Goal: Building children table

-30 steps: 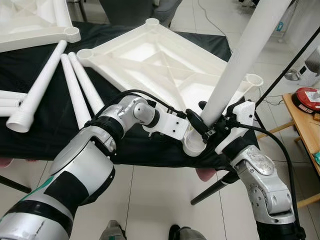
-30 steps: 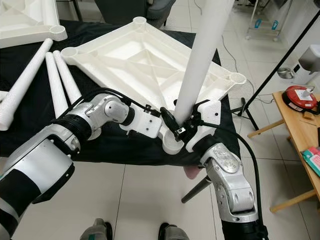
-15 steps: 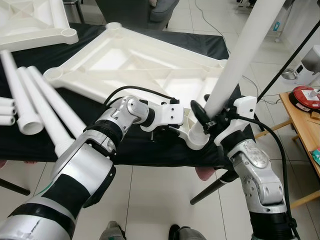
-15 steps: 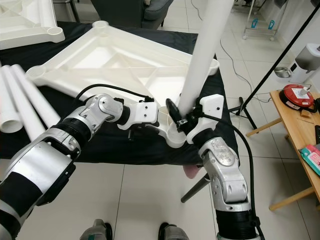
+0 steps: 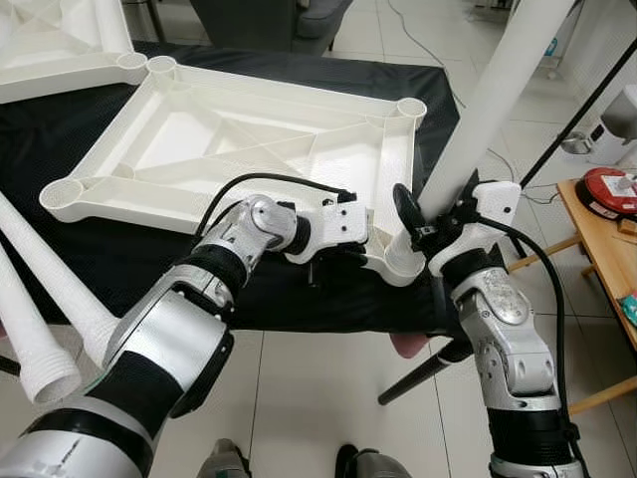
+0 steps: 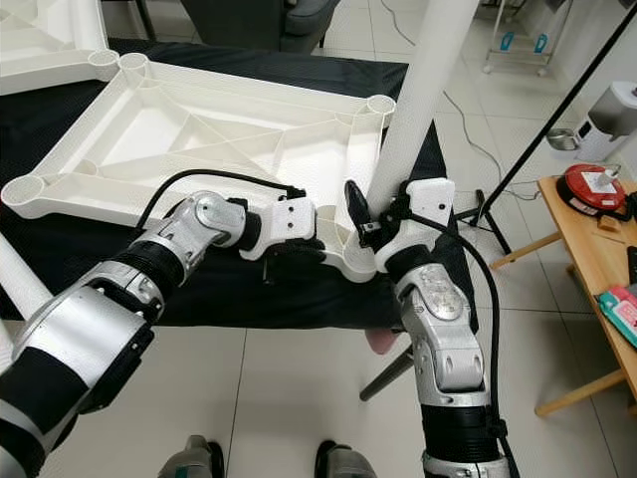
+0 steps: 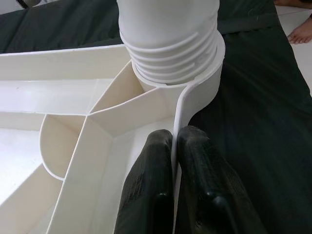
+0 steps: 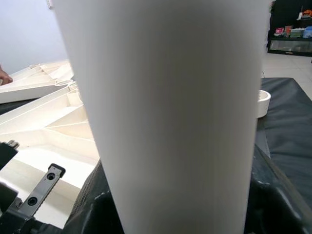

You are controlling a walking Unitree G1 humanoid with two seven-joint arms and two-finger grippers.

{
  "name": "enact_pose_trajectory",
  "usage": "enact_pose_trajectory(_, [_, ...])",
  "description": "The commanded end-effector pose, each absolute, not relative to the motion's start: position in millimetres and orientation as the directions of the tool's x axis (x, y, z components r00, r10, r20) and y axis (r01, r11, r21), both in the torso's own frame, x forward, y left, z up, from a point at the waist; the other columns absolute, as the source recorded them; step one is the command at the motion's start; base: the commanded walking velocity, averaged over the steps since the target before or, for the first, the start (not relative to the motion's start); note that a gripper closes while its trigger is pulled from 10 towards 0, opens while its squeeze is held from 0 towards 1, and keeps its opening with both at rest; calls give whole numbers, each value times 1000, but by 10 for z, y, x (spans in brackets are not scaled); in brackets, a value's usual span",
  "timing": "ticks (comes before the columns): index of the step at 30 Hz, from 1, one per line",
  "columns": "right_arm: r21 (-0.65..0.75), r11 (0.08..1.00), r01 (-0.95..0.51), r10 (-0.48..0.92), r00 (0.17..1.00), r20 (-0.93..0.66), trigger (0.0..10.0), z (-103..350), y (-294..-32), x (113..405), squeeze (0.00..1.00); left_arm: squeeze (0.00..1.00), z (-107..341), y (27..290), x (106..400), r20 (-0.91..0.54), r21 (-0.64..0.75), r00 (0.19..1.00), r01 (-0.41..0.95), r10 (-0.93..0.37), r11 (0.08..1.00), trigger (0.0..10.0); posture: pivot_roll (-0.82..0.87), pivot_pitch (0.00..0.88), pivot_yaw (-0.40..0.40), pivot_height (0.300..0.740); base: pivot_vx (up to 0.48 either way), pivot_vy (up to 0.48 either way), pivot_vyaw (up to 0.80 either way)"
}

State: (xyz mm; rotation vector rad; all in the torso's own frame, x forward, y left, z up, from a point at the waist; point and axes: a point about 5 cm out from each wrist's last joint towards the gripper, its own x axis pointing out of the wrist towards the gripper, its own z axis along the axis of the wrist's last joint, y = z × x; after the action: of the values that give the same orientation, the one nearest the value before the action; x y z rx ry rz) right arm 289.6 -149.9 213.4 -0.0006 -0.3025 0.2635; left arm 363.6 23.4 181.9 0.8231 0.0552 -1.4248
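A white tabletop [image 5: 249, 139] lies upside down on the black-covered table [image 5: 119, 259]. A long white leg [image 5: 488, 110] stands tilted in its near right corner socket [image 5: 403, 261]. My right gripper [image 5: 423, 221] is shut on the leg just above the socket; the leg's smooth shaft [image 8: 170, 122] is close up in the right wrist view. My left gripper [image 7: 171, 139] is shut on the tabletop's thin rim right beside that socket, where the leg's threaded end [image 7: 168, 53] sits partly in the socket.
A second tabletop [image 5: 60, 60] lies at the back left. Loose white legs [image 5: 40, 309] hang over the table's left front edge. A wooden side table [image 5: 607, 249] with a red object [image 5: 612, 191] stands at the right, in front of a slanting black pole [image 5: 587, 100]. A person's foot [image 7: 297, 31] is near the cloth.
The tabletop has swung counter-clockwise about its near corner, held by both grippers. The loose legs have been pushed left and toward the table's front edge.
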Motion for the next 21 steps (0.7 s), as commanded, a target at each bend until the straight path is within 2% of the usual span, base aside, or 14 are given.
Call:
enact_pose_trajectory(1, [19,980,-201,193,963,189,10000,1905,-1568,2932,0,0,1652,267,3695,-386,518,413,837,-825,177,10000,96,169,-6,740,0,0,0])
enact_pose_trajectory(17, [33,980,-195,185,963,194,10000,1909,-1560,2941,0,0,1736,208,3708,-336,536,431,819,-838,206,10000,98,172,-6,740,0,0,0])
enact_pose_trajectory(21, [45,983,-175,163,967,193,10000,1909,-1576,2952,0,0,1805,169,3718,-285,546,447,803,-848,240,10000,98,175,-8,740,0,0,0])
